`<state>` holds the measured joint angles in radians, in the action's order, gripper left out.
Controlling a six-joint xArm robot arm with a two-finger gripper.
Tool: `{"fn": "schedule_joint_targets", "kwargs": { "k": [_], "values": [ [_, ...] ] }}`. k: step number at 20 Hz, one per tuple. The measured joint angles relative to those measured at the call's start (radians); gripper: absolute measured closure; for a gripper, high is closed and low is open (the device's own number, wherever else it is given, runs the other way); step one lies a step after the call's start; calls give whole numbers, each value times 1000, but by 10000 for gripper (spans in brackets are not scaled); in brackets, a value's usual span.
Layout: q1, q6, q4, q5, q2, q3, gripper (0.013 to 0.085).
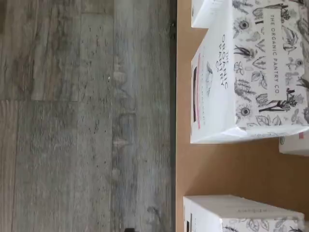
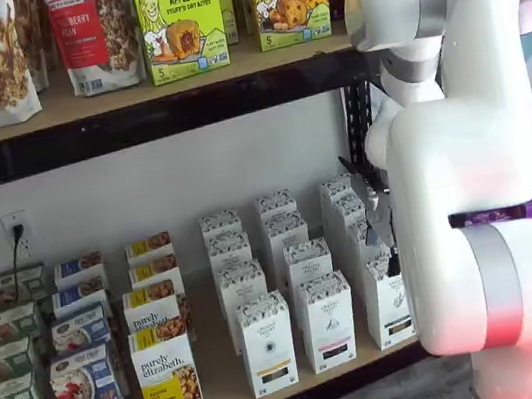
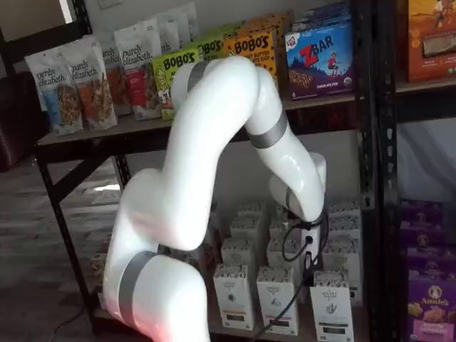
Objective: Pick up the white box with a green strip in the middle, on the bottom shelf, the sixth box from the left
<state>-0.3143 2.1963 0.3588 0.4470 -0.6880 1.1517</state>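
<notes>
The white box with a green strip (image 2: 389, 302) stands at the right end of the front row on the bottom shelf (image 2: 226, 393), next to my arm. It also shows in a shelf view (image 3: 331, 308). My gripper (image 3: 308, 274) hangs just above and left of this box, with a cable beside it. Its black fingers (image 2: 393, 260) show side-on, so any gap is hidden. In the wrist view a like carton with a pink strip (image 1: 217, 92) fills the upper right. Past a gap of bare board (image 1: 231, 169), a carton with a dark strip (image 1: 231, 215) shows partly.
Rows of like white cartons (image 2: 282, 237) stand behind the front row. Cereal and granola boxes (image 2: 168, 377) fill the shelf's left part. The upper shelf (image 2: 127, 90) holds granola bags and Bobo's boxes. A black upright (image 3: 374, 214) stands right of the box. Wood floor (image 1: 82, 121) lies in front.
</notes>
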Motion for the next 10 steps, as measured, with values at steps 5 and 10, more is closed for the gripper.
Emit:
{"fn": "schedule_joint_targets", "kwargs": {
  "k": [5,10],
  "values": [
    [5,-31,-30,-19,-14,15,130],
    [7,-53,-53,-19,-41,46,130]
  ]
}}
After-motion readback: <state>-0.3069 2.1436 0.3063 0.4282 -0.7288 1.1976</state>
